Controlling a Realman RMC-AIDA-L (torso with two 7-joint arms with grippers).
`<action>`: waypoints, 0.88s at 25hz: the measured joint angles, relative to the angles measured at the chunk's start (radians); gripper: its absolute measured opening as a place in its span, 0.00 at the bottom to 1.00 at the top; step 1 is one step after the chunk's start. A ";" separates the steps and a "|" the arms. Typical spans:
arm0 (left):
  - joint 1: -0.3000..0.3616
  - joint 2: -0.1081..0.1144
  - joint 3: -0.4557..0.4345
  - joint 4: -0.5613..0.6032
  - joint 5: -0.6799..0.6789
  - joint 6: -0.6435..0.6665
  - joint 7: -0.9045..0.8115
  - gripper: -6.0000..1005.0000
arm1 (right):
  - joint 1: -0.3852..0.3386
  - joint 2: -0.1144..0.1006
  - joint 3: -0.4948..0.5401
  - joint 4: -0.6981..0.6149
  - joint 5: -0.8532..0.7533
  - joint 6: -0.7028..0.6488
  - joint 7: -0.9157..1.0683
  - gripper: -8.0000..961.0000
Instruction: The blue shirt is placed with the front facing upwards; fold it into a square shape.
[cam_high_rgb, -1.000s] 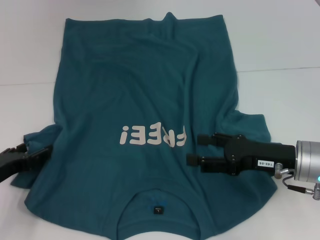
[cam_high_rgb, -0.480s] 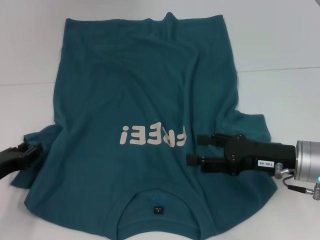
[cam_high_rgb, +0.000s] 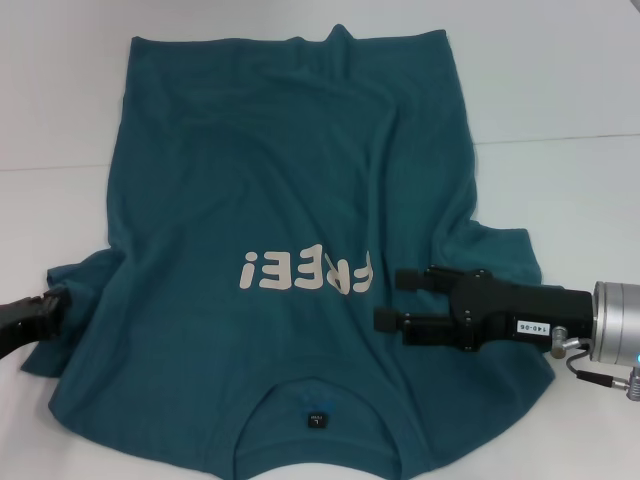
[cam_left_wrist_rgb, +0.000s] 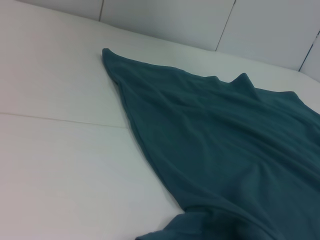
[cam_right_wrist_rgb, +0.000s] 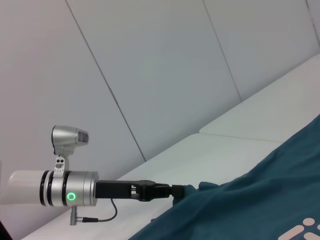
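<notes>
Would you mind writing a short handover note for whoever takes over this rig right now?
Left pincer: at the blue shirt's left sleeve edge, apparently shut on the fabric; the right wrist view shows it meeting the sleeve.
Right pincer: open, over the shirt's right side beside the white lettering, holding nothing.
Shirt: spread front-up on the white table, collar nearest the robot, hem at the far side.
Done: nothing is folded yet.
Left: fold both sleeves and sides inward, then fold lengthwise into a square.
</notes>
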 joint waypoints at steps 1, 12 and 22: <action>-0.001 0.000 0.000 0.000 0.000 0.000 0.000 0.14 | -0.001 0.000 0.000 0.000 0.001 0.000 0.000 0.95; -0.004 0.000 -0.001 0.001 0.000 0.002 0.000 0.01 | -0.002 0.000 0.000 0.000 0.011 0.001 -0.004 0.95; 0.023 0.007 -0.008 0.061 0.001 0.000 -0.026 0.01 | -0.001 0.002 0.003 0.000 0.012 0.005 -0.004 0.94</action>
